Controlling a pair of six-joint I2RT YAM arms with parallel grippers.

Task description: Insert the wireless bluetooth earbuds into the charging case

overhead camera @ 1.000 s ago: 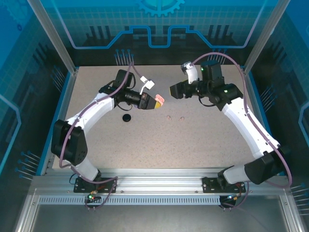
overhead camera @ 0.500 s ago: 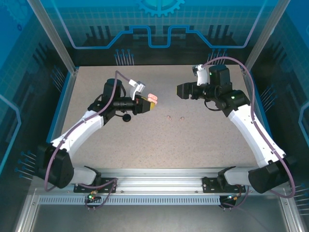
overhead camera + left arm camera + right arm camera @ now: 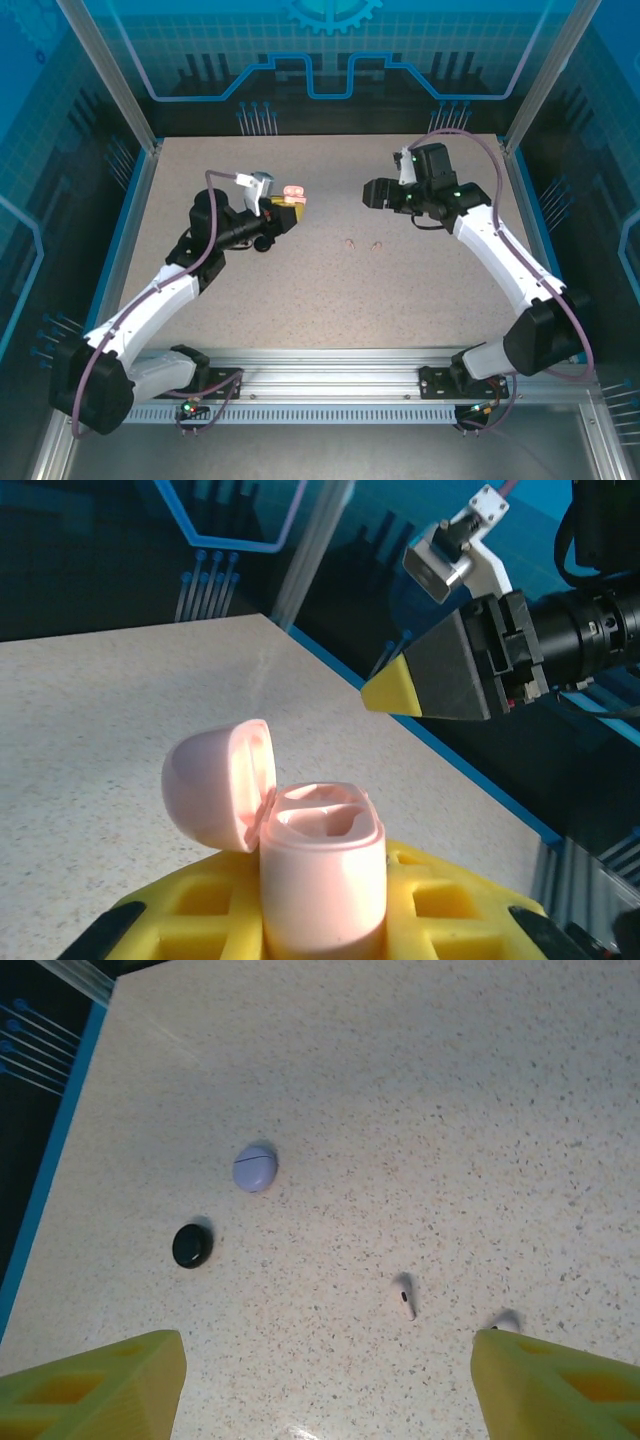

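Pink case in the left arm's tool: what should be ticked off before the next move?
1. The left tool clamps the pale pink rounded plastic charging case: ok.
2. Its lid is hinged open: ok.
3. Its two sockets look empty: ok.
4. The right tool is open and empty: ok.
5. A tiny pale stemmed earbud lies free on the speckled table below the right tool: ok.
6. Which socket that earbud fits: cannot tell.
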